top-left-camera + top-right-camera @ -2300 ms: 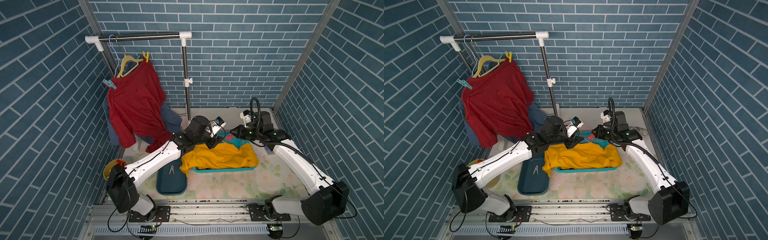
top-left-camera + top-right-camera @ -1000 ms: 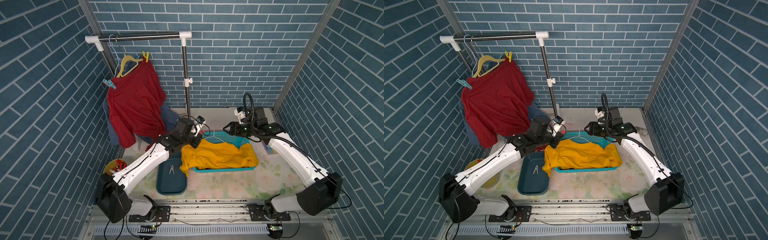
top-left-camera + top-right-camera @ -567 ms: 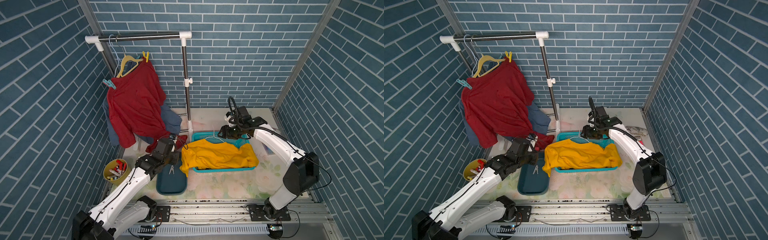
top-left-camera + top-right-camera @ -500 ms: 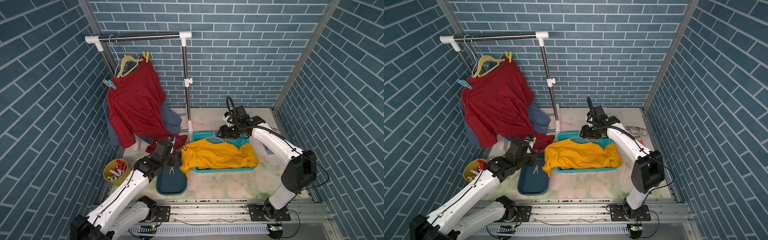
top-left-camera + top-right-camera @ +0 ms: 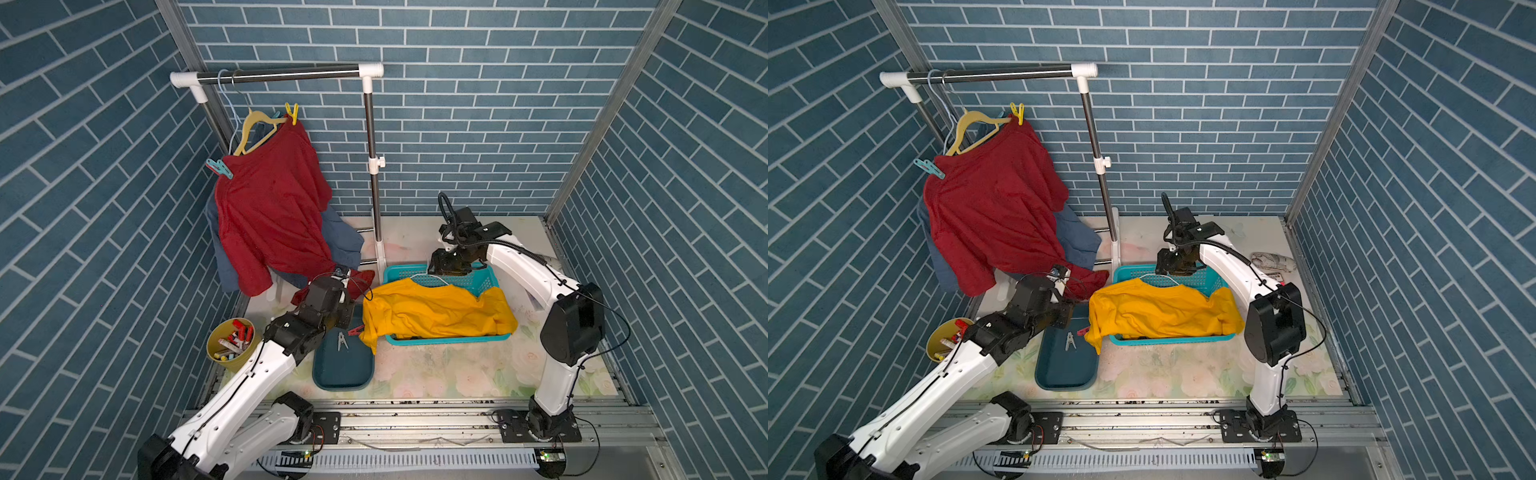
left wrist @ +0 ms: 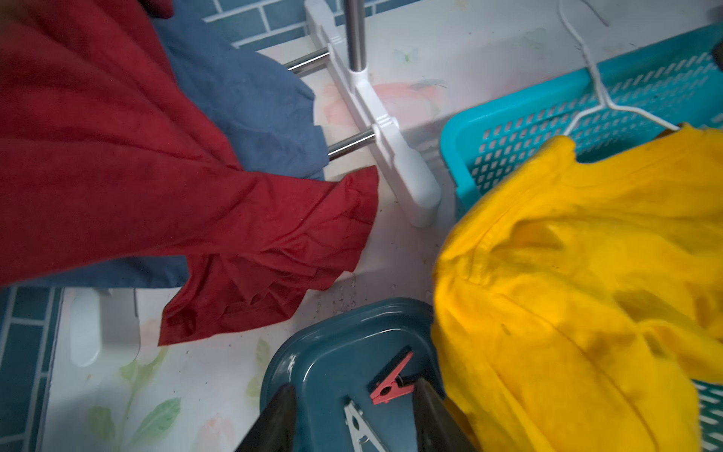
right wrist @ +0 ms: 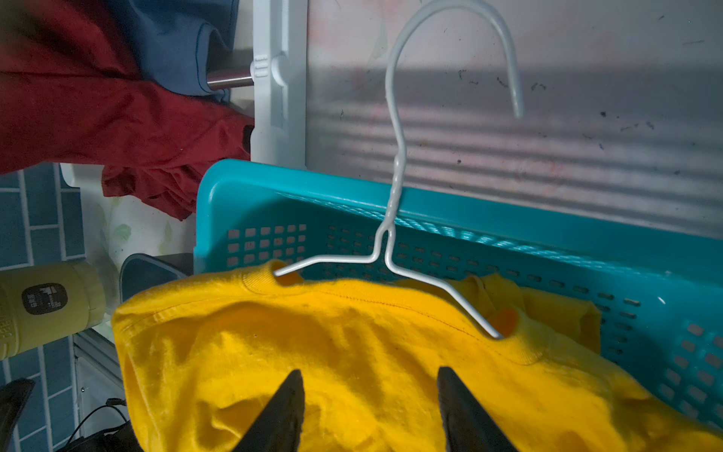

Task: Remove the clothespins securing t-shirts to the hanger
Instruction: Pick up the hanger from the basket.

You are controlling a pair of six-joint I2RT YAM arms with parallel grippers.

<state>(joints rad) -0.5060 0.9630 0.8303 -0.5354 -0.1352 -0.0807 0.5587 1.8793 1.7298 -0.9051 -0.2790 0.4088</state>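
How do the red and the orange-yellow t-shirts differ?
The dark red cloth t-shirt hangs from the metal rail on a yellow hanger; the orange-yellow cloth t-shirt lies over the teal plastic basket on a white wire hanger. A yellow clothespin and a teal clothespin grip the red one; the yellow one shows none. Both are plain.

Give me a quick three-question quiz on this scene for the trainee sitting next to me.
1. True or false: the left gripper is gripping the red clothespin.
2. How many pins lie in the dark tray? A one, B two, C four.
3. Fill in: the red t-shirt is clipped by a yellow clothespin and a ____ one.

Key:
1. False: the pin lies loose in the tray, and the gripper is open.
2. B: the red one and a grey-white clothespin.
3. Teal: the teal clothespin.
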